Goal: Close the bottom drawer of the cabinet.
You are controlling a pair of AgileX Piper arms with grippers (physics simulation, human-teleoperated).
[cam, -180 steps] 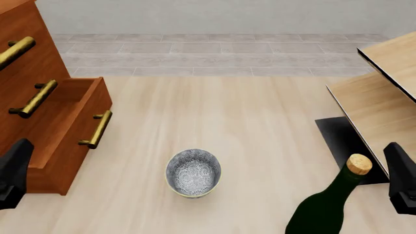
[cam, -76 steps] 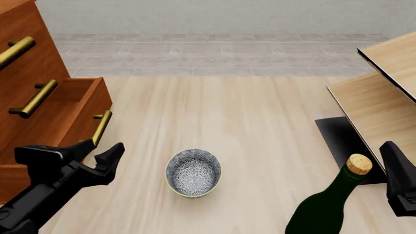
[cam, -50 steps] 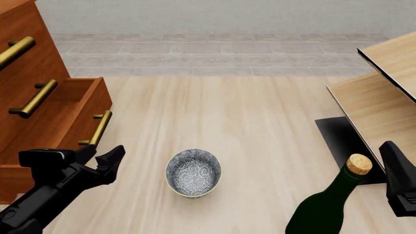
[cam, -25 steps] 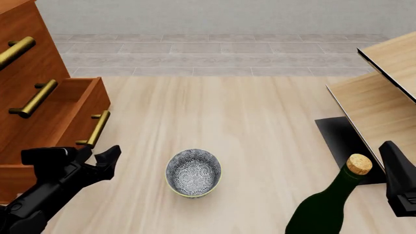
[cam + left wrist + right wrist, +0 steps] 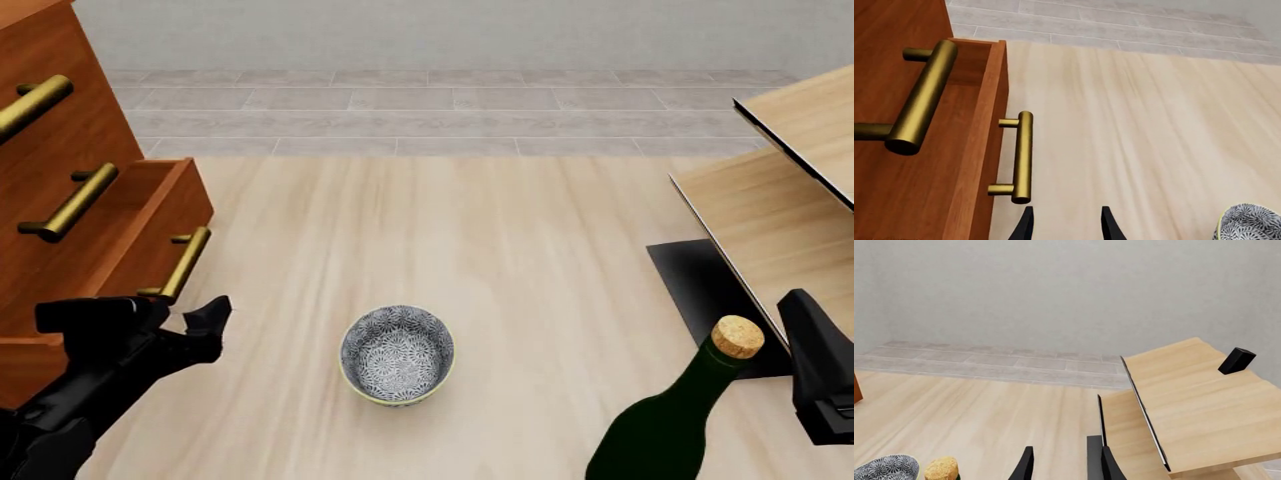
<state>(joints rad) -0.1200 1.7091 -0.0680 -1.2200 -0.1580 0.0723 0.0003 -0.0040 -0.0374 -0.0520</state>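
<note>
The reddish-brown cabinet (image 5: 94, 135) stands at the left edge of the front view. Its bottom drawer (image 5: 127, 262) is partly pulled out, with the brass handle (image 5: 180, 264) facing the table. My left gripper (image 5: 154, 316) is open right in front of that drawer, below the handle's near end. In the left wrist view, the bottom drawer (image 5: 977, 165) and its handle (image 5: 1021, 155) lie just ahead of my left gripper (image 5: 1066, 226), nothing between the fingers. My right gripper (image 5: 1064, 466) is open at the right edge, far from the cabinet.
A patterned bowl (image 5: 396, 354) sits mid-table, right of the left gripper. A dark green corked bottle (image 5: 674, 420) stands at the front right. Pale wood furniture with black edging (image 5: 787, 200) fills the right side. The middle drawer's handle (image 5: 921, 100) juts out above the bottom drawer.
The left arm came up from the lower left corner toward the drawer. Over the last second, gripper and bottom drawer shifted left, the drawer sliding partly inward. The right arm stayed still.
</note>
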